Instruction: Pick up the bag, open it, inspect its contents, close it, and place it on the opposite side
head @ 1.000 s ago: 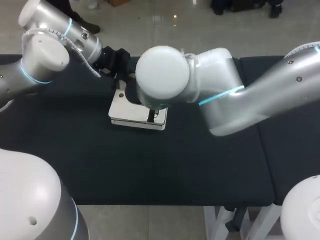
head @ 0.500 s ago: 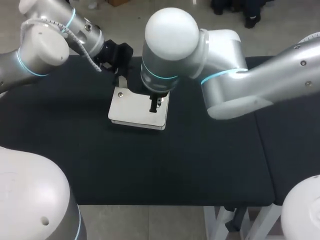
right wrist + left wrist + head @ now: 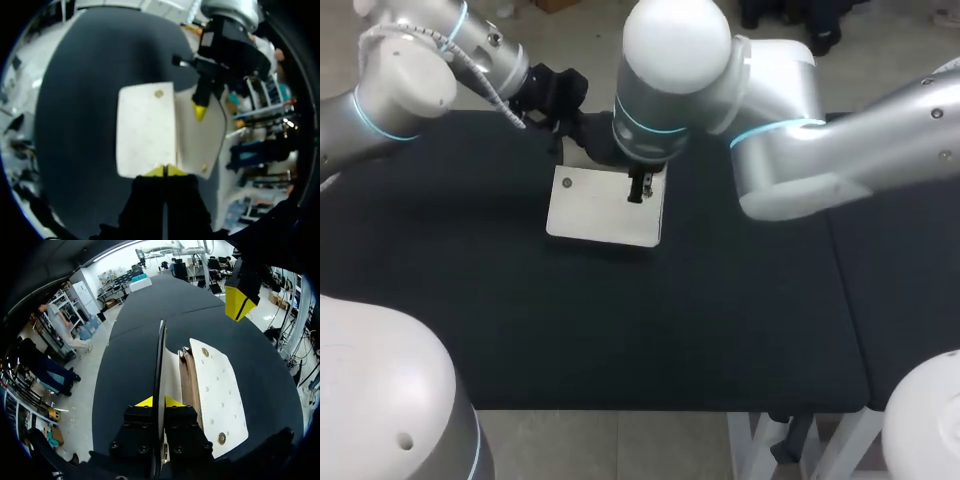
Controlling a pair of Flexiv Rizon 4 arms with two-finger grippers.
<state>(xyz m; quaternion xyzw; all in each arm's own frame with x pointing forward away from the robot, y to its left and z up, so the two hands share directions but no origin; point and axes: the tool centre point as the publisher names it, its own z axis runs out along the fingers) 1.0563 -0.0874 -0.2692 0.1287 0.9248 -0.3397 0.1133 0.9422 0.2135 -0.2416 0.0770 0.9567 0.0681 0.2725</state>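
Midway through the opening step, by the look of it: white bag (image 3: pixel 605 207) held up off the black desk (image 3: pixel 620 330), toward the far edge and about mid-width, between both arms. Left claw (image 3: pixel 159 401) clamped on the bag's white flap (image 3: pixel 160 355), stood up on edge, with the tan inner pockets (image 3: pixel 189 375) laid bare just beside it. Right claw (image 3: pixel 164 170) poised above the bag's edge, across from the left claw, tips pinched narrow and seemingly gripping nothing. Next, probably: hold the flap up steadily for a look inside, then lower it and press the snap (image 3: pixel 221 439) home before carrying the bag across. Hard to make out: anything inside the pockets; either claw's tips in the head view, buried under the arms' joints; any real contact between the right tips and the bag's edge.
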